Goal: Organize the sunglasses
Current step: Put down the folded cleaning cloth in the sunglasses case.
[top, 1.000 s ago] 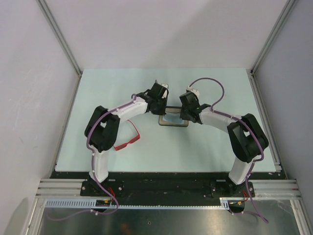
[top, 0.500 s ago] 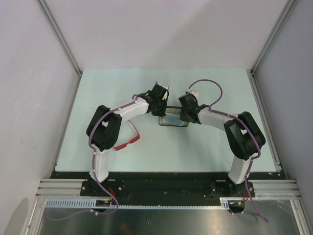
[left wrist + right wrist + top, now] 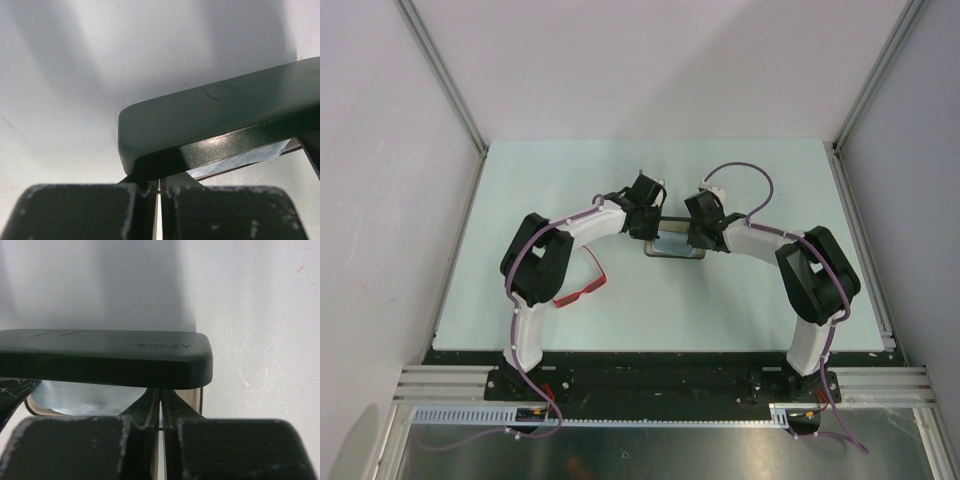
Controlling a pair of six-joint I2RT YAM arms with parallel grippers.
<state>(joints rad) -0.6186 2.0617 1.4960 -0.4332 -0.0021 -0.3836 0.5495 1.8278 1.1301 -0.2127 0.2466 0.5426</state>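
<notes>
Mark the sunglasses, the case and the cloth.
sunglasses [image 3: 582,293], top view, red front frame.
case [image 3: 215,120], left wrist view, top of lid.
cloth [image 3: 85,396], right wrist view, blue patch under lid.

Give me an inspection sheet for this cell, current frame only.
Surface: pale matte table top, faint scuffs.
Job's things: red plastic-framed sunglasses, on the table beside the left arm, outside the case.
Clutter: black oblong hard case, lid raised, pale blue cloth inside.
Grippers: left gripper and right gripper, fingers nearly together at opposite case ends; grip unclear.
Cables: purple cables along both arms, one looping above the right gripper.
Surroundings: white enclosure walls, aluminium posts.
</notes>
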